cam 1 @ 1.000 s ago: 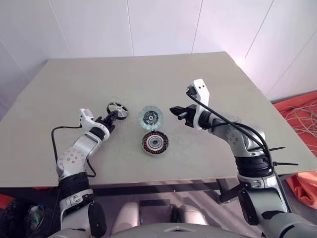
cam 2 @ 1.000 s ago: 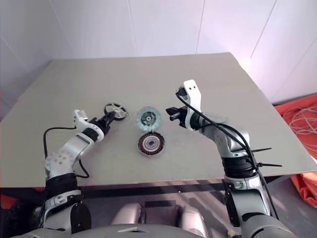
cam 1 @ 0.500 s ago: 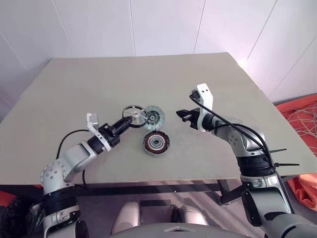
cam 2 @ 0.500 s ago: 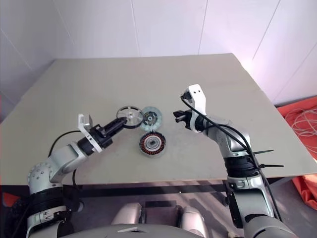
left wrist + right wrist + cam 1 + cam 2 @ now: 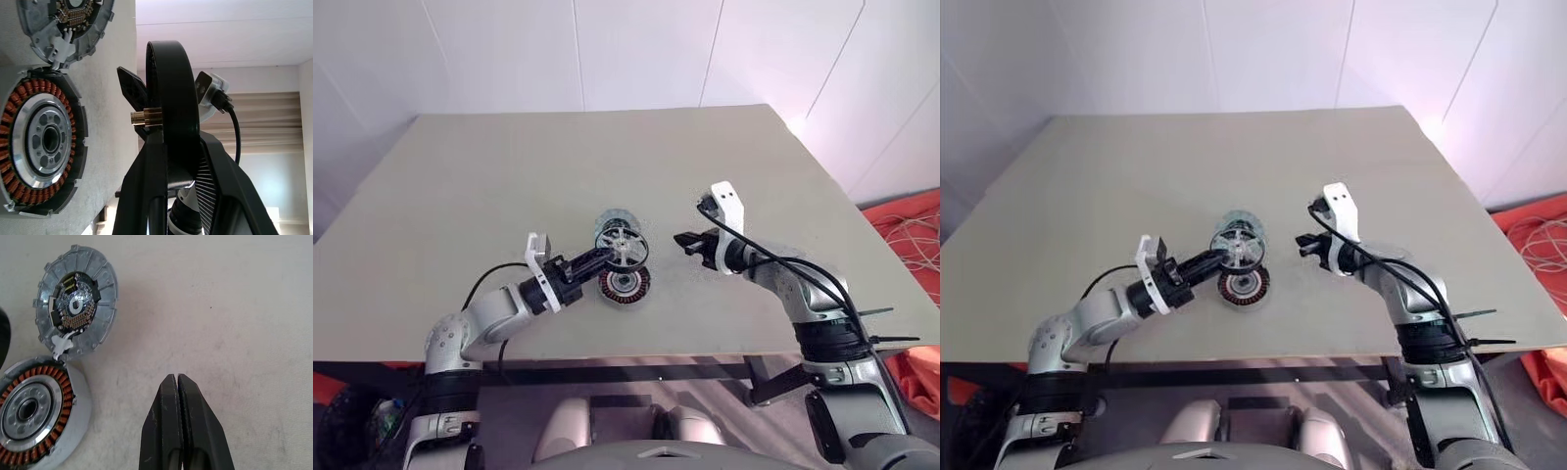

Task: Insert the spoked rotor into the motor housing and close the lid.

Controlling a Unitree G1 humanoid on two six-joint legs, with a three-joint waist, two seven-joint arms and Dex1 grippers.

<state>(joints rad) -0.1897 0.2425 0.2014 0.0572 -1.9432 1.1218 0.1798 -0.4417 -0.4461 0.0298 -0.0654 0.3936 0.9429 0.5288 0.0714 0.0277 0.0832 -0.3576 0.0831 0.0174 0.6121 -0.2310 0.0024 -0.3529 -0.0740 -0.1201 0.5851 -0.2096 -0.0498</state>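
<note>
Left eye view: rotor carried in over housing, insertion step underway.
Left gripper (image 5: 603, 257) was clamped on the black rim of the spoked rotor (image 5: 622, 247), holding it roughly flat above the table (image 5: 460, 186), just over the far side of the motor housing (image 5: 624, 285). Lid (image 5: 77, 306) lay flat, touching the housing's far edge, partly hidden behind the rotor. Right gripper (image 5: 683, 241) hung right of the parts w/ fingers (image 5: 168, 421) pressed together, holding nothing. Next move prob. needs the rotor moved over the housing's centre, its brass shaft (image 5: 145, 118) lined up w/ the hub bore, then lowered straight in; lid closing not yet begun.
</note>
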